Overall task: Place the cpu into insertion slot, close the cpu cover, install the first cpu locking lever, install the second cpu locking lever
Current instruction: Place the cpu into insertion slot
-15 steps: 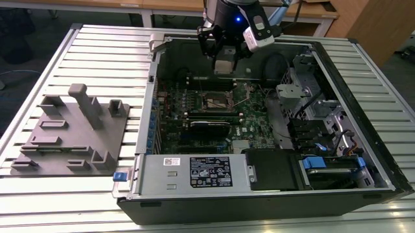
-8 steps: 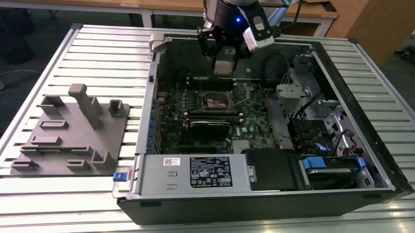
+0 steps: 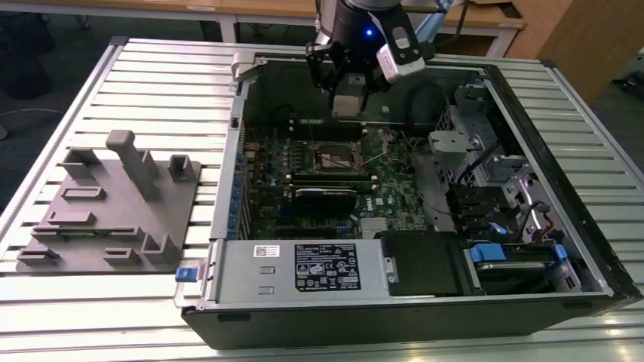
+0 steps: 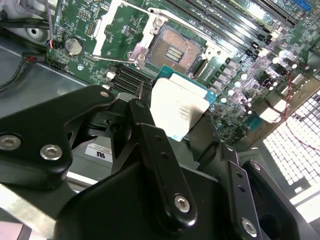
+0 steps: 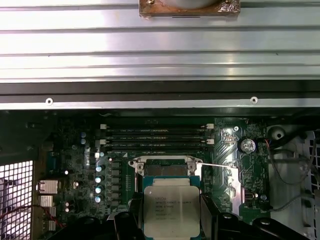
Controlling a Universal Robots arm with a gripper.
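Grey moulded fixture plate (image 3: 111,215) lies at the exterior view's left on the slatted metal table (image 3: 151,68), just beside the open computer case (image 3: 403,324). Further right, inside the case, the green motherboard (image 3: 387,192) lies flat with the insertion slot (image 3: 337,156) near its middle, its dark centre bare. In the second wrist view the cpu cover (image 4: 101,30) stands swung open at one side of that socket, and a thin lever wire (image 4: 117,59) lies free beside it. The gripper (image 3: 348,105) hangs over the far part of the board, clamped on the cpu (image 5: 171,210). Both wrist views show the chip's silvery top pinched between the black fingers (image 4: 145,125), held in the air and not touching the slot. Metal drive cages (image 3: 483,162) fill the case's right end.
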